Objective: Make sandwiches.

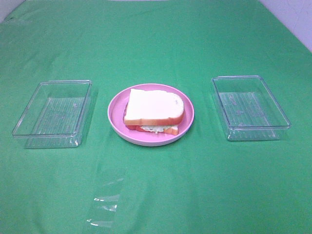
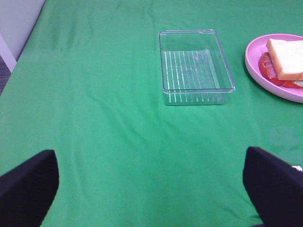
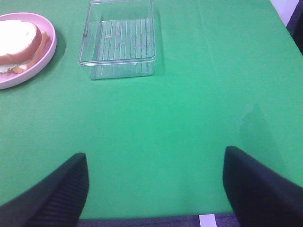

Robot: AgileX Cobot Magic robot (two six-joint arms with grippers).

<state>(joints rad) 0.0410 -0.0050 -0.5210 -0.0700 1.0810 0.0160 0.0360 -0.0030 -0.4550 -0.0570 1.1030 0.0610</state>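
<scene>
A broad stretch of bare green cloth point(image 1: 161, 195) is observed between both grippers and the nearest objects, with nothing standing in that ground. The cloth's far edge is seen in the high view, where a pale wall point(image 1: 292, 19) begins at the far corners; beside the left gripper point(image 2: 151, 189) the cloth is bounded by a grey-white surface point(image 2: 16, 28), and at the near edge under the right gripper point(image 3: 154, 189) a dark strip is seen. The cloth is smooth, lightly creased, and a faint glossy patch point(image 1: 105, 207) is noted at the near side of the high view — what it is cannot be told. The left gripper's fingers point(image 2: 28, 187) are recorded as spread wide with nothing between them; the right gripper's fingers point(image 3: 59, 189) are likewise parted and hold nothing. Ahead of the left fingers a clear ribbed tray point(image 2: 195, 66) is set, well apart from them; a second clear tray point(image 3: 119, 38) lies ahead of the right fingers, also well apart. The sandwiches point(image 1: 155, 109) — one stack, white bread over reddish and pale green filling — are found on a round pink plate point(image 1: 117, 109), between the two trays, ahead of and inward from each pair of fingers, touched by neither.
</scene>
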